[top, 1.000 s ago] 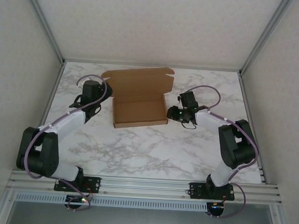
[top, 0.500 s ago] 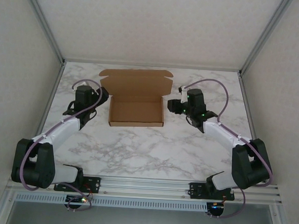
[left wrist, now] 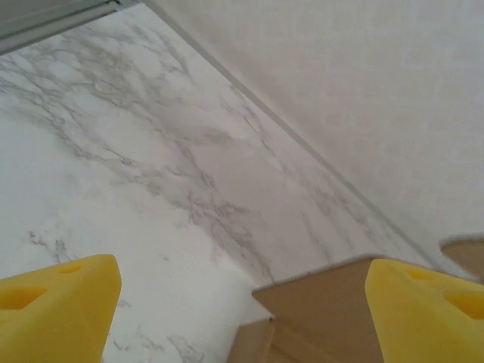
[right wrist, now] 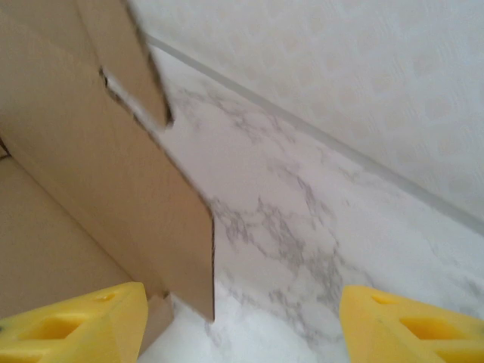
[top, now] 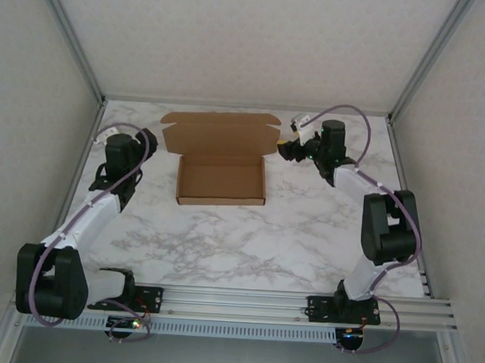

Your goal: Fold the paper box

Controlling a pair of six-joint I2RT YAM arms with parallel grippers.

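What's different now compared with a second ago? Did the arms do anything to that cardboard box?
The left gripper backed off leftward from the paper box. The right gripper swung toward the far wall and now sits beside the lid's right end. The box turned slightly, from skewed to square with the table. Both grippers are open and hold nothing. The lid is open as before.

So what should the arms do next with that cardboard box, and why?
Probably bring the right gripper in behind the lid and start tipping it forward over the box. The box's side walls already stand, the lid is open at the back, and the right gripper and left gripper are both open beside it, holding nothing.
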